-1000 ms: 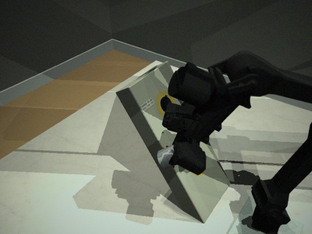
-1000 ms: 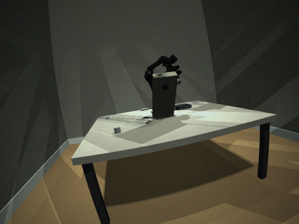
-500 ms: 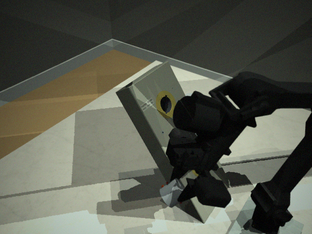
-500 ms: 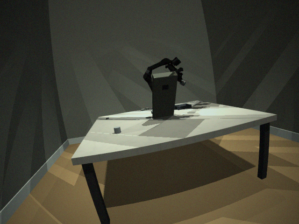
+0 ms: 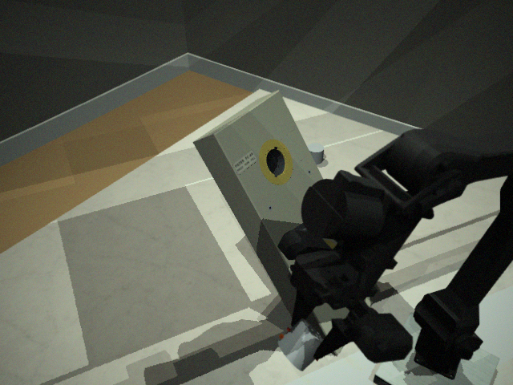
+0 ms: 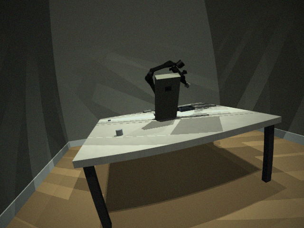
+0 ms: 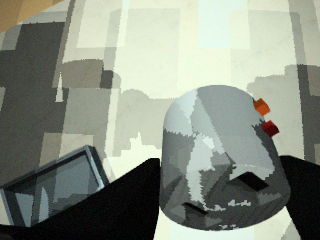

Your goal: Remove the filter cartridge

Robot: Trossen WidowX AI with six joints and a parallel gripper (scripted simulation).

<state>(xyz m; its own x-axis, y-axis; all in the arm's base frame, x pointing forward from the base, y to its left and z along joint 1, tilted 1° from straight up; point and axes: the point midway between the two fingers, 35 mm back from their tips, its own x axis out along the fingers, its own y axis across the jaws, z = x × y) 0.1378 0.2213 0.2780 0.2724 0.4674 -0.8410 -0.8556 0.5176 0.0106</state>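
The gripper [image 5: 305,342] [image 6: 186,84] [image 7: 222,165] is shut on the round grey filter cartridge [image 5: 297,349] [image 6: 187,84] [image 7: 220,125]. One finger is on each side of it. Two dark slots show on its near end in the wrist view, and an orange and a red tab on its side. It is held above the table, out of the panel [image 5: 238,143] [image 6: 165,104]. The round opening [image 5: 274,160] inside the yellow ring [image 5: 262,162] is empty. The blue-grey tray [image 6: 185,108] [image 7: 98,166] lies left of the cartridge in the wrist view, partly behind the left finger. The tray is not visible in the top view.
The leaning panel stands beside the arm, which bends around its front. A small grey cylinder [image 5: 316,153] [image 6: 118,132] stands on the table [image 5: 37,285] [image 6: 147,141] behind the panel. A small dark object [image 6: 109,120] lies near the table's far left edge in the exterior view.
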